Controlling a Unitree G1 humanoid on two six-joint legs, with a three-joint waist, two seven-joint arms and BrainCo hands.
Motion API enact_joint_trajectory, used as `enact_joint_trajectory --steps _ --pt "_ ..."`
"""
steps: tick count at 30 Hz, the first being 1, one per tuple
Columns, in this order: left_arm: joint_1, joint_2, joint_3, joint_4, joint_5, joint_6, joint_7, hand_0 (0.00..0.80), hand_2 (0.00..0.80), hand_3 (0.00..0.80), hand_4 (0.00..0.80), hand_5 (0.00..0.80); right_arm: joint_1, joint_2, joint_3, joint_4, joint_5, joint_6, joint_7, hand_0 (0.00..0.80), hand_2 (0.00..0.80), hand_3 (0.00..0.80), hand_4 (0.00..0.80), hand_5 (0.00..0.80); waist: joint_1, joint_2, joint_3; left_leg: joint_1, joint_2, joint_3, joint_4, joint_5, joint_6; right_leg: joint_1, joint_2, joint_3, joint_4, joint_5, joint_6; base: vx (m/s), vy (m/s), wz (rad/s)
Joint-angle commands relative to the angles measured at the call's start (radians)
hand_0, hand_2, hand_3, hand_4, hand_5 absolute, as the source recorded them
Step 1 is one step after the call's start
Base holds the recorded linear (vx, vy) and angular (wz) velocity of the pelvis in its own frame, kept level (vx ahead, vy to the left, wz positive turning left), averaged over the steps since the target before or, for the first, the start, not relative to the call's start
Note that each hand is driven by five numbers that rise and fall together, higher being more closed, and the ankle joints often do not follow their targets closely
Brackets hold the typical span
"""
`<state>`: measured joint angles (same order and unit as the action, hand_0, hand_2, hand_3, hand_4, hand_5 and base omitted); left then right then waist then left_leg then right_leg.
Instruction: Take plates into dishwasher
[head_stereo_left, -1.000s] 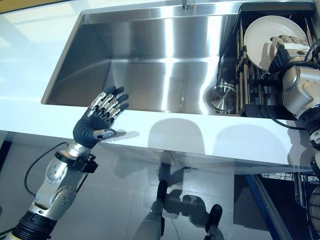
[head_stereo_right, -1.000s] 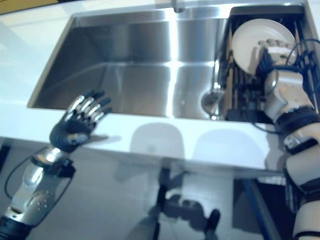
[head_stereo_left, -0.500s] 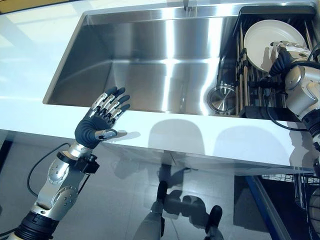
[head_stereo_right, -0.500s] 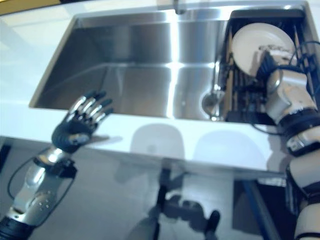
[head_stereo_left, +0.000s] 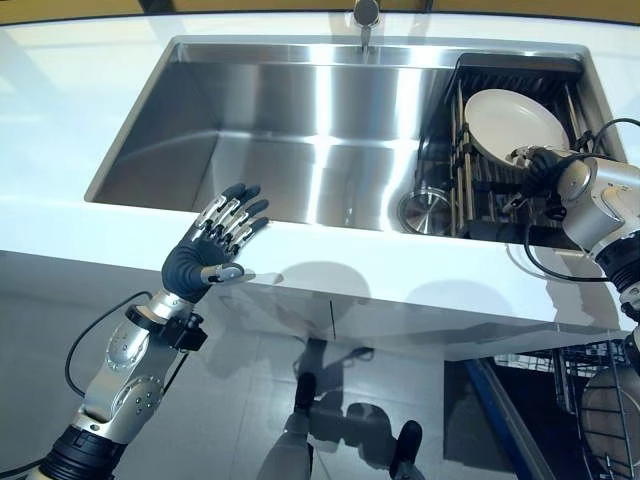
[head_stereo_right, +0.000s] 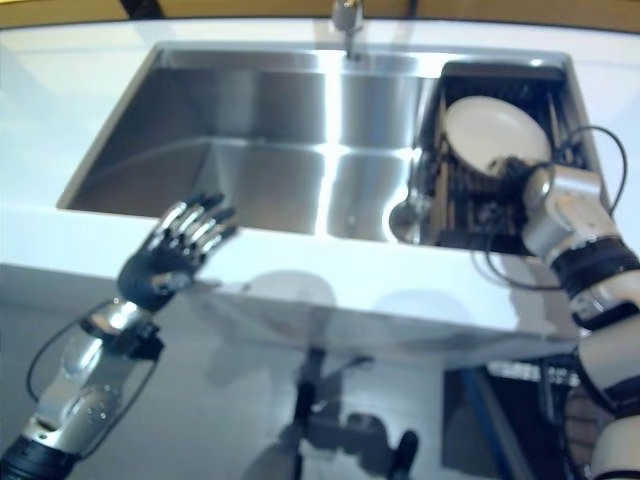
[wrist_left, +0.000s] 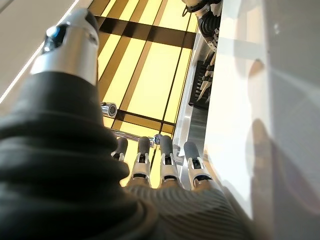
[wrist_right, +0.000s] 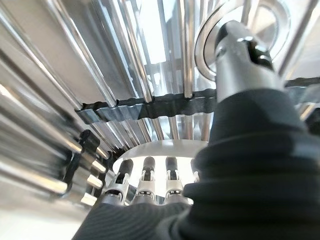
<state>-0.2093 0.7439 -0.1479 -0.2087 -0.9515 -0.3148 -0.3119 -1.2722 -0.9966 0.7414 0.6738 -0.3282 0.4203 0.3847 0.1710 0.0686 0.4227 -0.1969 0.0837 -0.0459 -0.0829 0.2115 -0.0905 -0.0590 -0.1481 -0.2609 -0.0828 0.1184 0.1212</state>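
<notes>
Sink rack (head_stereo_left: 470, 185) | right hand (head_stereo_left: 541, 163) fingers straight against plate (head_stereo_left: 510, 125) | left hand (head_stereo_left: 212, 250) fingers spread, empty

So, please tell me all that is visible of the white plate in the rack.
The white plate is round, plain and glossy, like ceramic. It leans tilted in the dark wire rack at the sink's right end. The right hand is at its lower edge, with fingertips against its rim. No firm grasp is visible.
</notes>
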Motion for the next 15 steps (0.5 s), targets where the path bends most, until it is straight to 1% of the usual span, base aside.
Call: enact_joint_trajectory --steps 1,7,11,15 --pt "0.018 -0.032 0.012 -0.024 0.024 -0.023 0.001 0.0 0.0 0.0 0.0 0.0 -0.016 -0.05 0.036 -0.058 -0.017 0.014 0.004 0.0 0.0 0.0 0.0 0.0 -0.009 -0.072 -0.035 0.065 0.039 0.055 -0.004 -0.061 -0.009 -0.062 -0.041 0.031 0.028 0.065 0.016 0.015 -0.003 -0.05" --pt "0.023 -0.037 0.012 -0.019 0.034 -0.024 -0.005 0.0 0.0 0.0 0.0 0.0 -0.029 -0.04 0.038 -0.05 -0.014 0.005 -0.046 0.0 0.0 0.0 0.0 0.0 -0.004 -0.072 -0.031 0.064 0.039 0.055 -0.004 -0.061 -0.008 -0.058 -0.038 0.032 0.022 0.065 0.014 -0.003 -0.007 -0.02" --pt "0.019 -0.033 0.008 -0.012 0.03 -0.036 -0.005 0.0 0.0 0.0 0.0 0.0 -0.058 -0.03 0.043 -0.028 0.004 0.005 -0.146 0.0 0.0 0.0 0.0 0.0 0.0 -0.06 -0.022 0.051 0.034 0.049 -0.004 -0.059 -0.006 -0.067 -0.039 0.027 0.021 0.066 0.013 -0.041 -0.006 -0.02" --pt "0.023 -0.028 0.01 -0.008 0.017 -0.052 -0.014 0.0 0.0 0.0 0.0 0.0 -0.089 -0.032 0.045 -0.003 0.02 -0.022 -0.244 0.0 0.0 0.0 0.0 0.0 0.002 -0.047 -0.016 0.04 0.03 0.045 -0.004 -0.059 -0.005 -0.076 -0.042 0.022 0.022 0.065 0.013 -0.022 0.006 -0.01"
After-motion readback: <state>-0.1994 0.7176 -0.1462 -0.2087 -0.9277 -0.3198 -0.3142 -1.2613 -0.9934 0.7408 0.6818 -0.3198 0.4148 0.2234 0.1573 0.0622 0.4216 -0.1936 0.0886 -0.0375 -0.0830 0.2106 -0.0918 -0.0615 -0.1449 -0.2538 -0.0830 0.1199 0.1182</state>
